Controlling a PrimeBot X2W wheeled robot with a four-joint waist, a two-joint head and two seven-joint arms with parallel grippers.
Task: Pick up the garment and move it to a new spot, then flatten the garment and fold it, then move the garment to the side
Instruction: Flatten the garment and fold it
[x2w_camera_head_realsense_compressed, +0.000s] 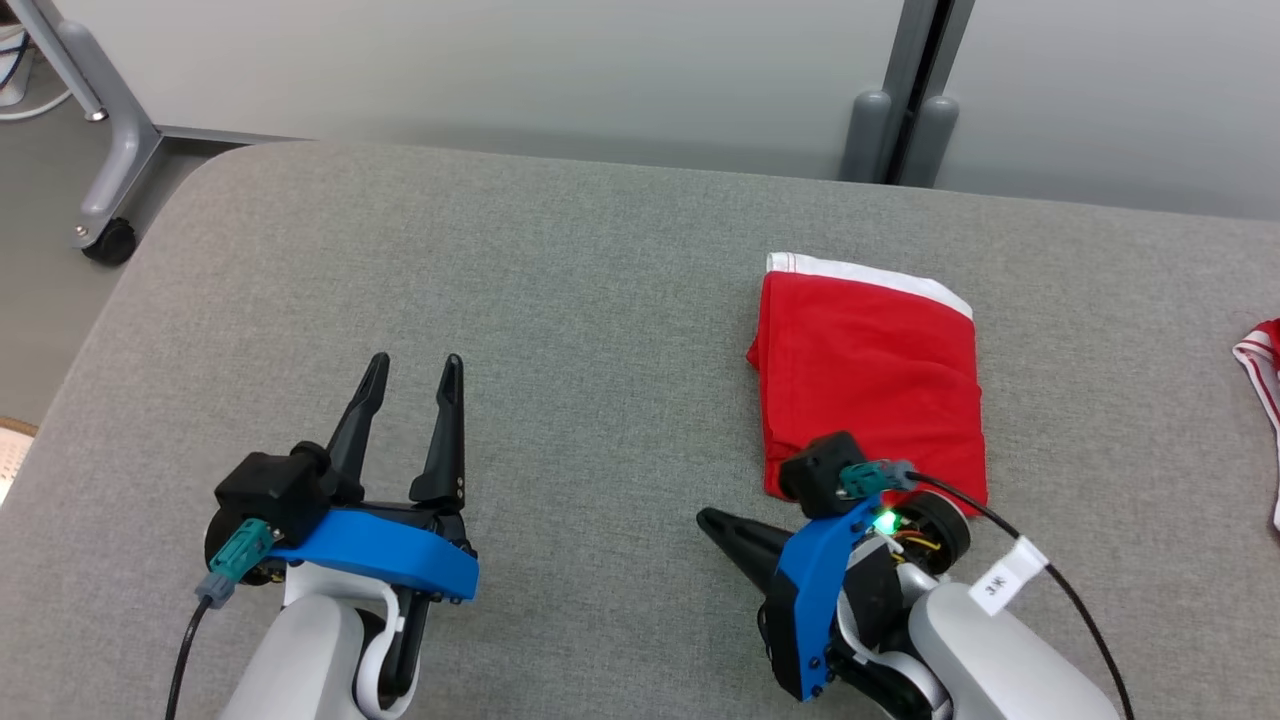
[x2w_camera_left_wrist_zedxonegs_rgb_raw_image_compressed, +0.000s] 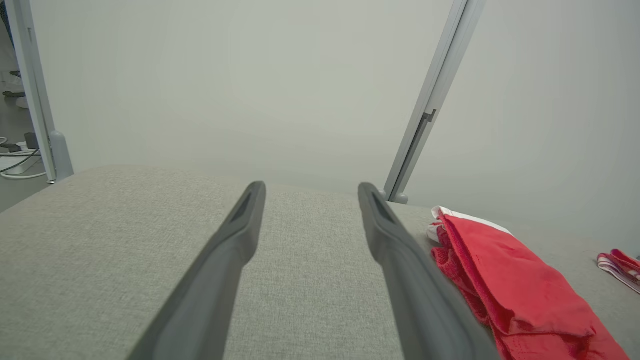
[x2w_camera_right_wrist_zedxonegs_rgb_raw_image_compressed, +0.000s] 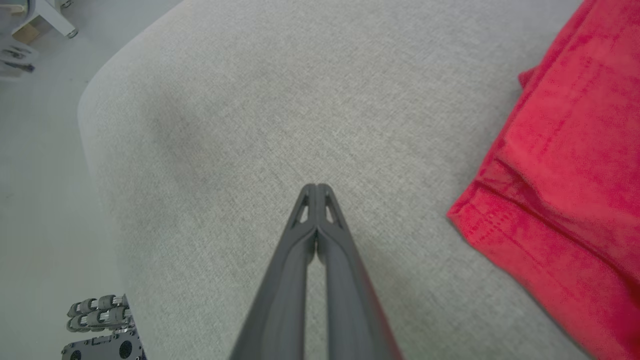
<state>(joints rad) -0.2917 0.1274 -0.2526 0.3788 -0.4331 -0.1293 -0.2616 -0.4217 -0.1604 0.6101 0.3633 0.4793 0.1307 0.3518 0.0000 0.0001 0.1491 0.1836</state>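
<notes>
A red garment (x2w_camera_head_realsense_compressed: 870, 375) with a white band along its far edge lies folded into a neat rectangle on the right half of the grey table (x2w_camera_head_realsense_compressed: 560, 300). It also appears in the left wrist view as the garment (x2w_camera_left_wrist_zedxonegs_rgb_raw_image_compressed: 515, 280) and in the right wrist view as the garment (x2w_camera_right_wrist_zedxonegs_rgb_raw_image_compressed: 570, 170). My right gripper (x2w_camera_head_realsense_compressed: 708, 519) is shut with nothing in it, pointing left just beside the garment's near left corner, fingers pressed together (x2w_camera_right_wrist_zedxonegs_rgb_raw_image_compressed: 316, 189). My left gripper (x2w_camera_head_realsense_compressed: 415, 365) stands open and empty over the bare left half of the table, well apart from the garment, seen too as the left gripper (x2w_camera_left_wrist_zedxonegs_rgb_raw_image_compressed: 310, 190).
Another red and white striped cloth (x2w_camera_head_realsense_compressed: 1262, 365) lies at the table's right edge. A grey partition wall (x2w_camera_head_realsense_compressed: 500, 70) runs behind the table. A wheeled frame leg (x2w_camera_head_realsense_compressed: 105, 235) stands on the floor past the far left corner.
</notes>
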